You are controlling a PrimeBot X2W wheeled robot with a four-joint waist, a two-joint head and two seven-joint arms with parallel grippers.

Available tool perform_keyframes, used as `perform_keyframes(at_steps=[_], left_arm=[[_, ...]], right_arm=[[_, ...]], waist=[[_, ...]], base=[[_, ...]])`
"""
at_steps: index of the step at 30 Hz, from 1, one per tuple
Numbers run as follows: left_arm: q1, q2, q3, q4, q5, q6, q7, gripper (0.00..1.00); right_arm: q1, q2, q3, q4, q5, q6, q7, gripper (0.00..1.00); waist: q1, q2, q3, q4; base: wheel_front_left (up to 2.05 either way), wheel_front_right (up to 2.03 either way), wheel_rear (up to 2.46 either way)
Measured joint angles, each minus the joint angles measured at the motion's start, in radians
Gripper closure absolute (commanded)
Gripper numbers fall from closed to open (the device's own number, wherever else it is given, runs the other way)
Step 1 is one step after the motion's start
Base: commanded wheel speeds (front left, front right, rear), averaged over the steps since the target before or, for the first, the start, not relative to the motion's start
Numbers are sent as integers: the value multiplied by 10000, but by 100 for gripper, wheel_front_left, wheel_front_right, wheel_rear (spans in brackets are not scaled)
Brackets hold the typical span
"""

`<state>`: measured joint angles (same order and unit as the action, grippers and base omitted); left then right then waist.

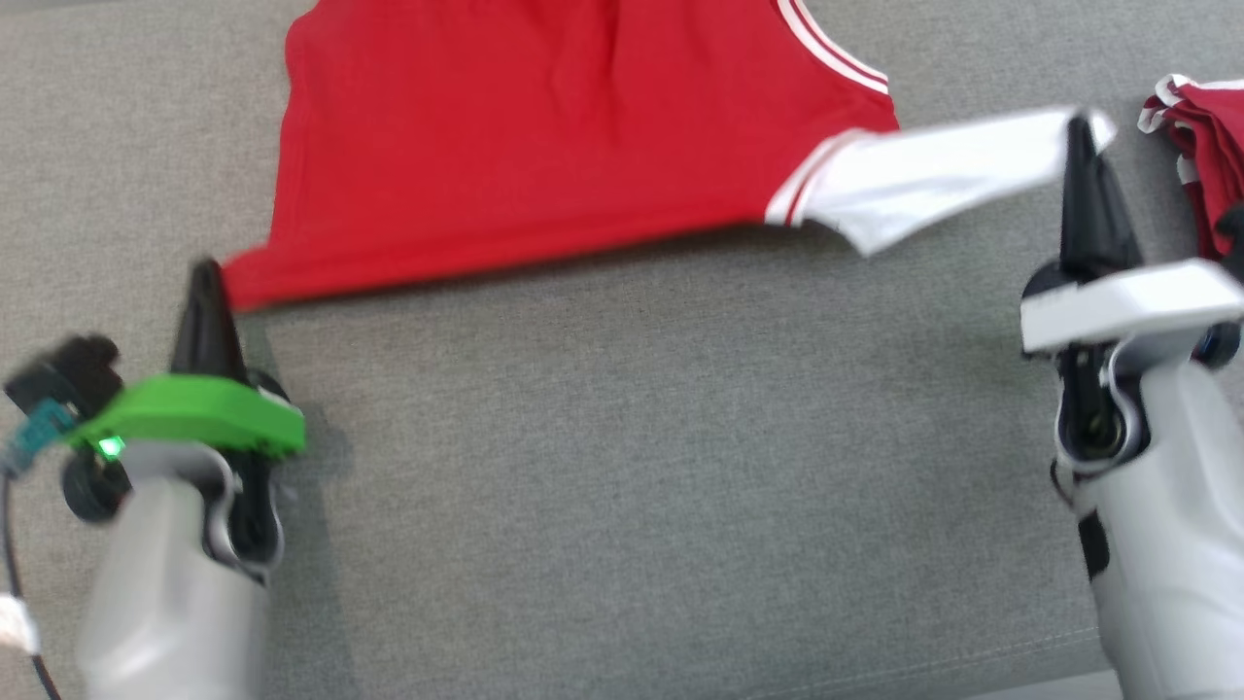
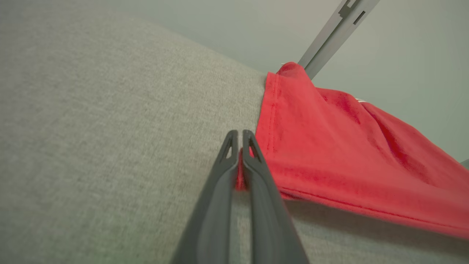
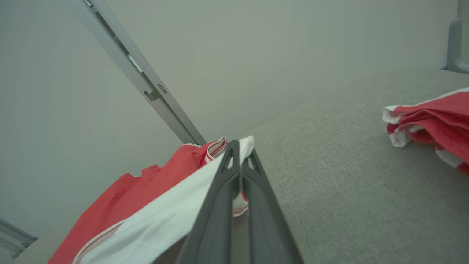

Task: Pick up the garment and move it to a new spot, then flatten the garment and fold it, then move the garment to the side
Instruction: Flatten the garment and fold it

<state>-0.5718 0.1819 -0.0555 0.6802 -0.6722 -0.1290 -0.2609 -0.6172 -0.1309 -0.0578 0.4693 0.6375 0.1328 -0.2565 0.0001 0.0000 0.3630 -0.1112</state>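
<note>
Red garment [image 1: 544,146], hem [image 1: 255,280] in left fingers [image 1: 206,321] (white sleeve [image 1: 933,175] in right fingers [image 1: 1090,209])

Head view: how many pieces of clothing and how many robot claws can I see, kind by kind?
Garments: 2, the red shirt and a red-and-white bundle at the right edge.
Grippers: 2, the left gripper and the right gripper, each shut on the red shirt.
Total: 4.
</note>
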Motion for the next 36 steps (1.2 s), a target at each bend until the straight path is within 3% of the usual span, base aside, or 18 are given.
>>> perform_keyframes(at_steps=[4, 12, 28, 36], left_arm=[[1589, -690, 284, -230, 522, -2, -33, 100], [3552, -1204, 284, -959, 604, -21, -44, 100], [6055, -1348, 245, -1896, 420, -27, -33, 100], [6036, -1346, -79, -3269, 314, -27, -31, 100]], right_arm=[[1663, 198, -12, -144, 527, -2, -33, 100], [3830, 332, -48, -477, 928, -10, -44, 100], [6725, 245, 251, -560, 1505, -10, -52, 100], [6439, 230, 293, -1745, 1900, -12, -52, 100]], waist=[[0, 0, -250, -26], [0, 0, -969, 9], [-1, 0, -2607, 237], [-1, 0, -2450, 295]], base=[[0, 0, 0], [0, 0, 0], [0, 0, 0], [0, 0, 0]])
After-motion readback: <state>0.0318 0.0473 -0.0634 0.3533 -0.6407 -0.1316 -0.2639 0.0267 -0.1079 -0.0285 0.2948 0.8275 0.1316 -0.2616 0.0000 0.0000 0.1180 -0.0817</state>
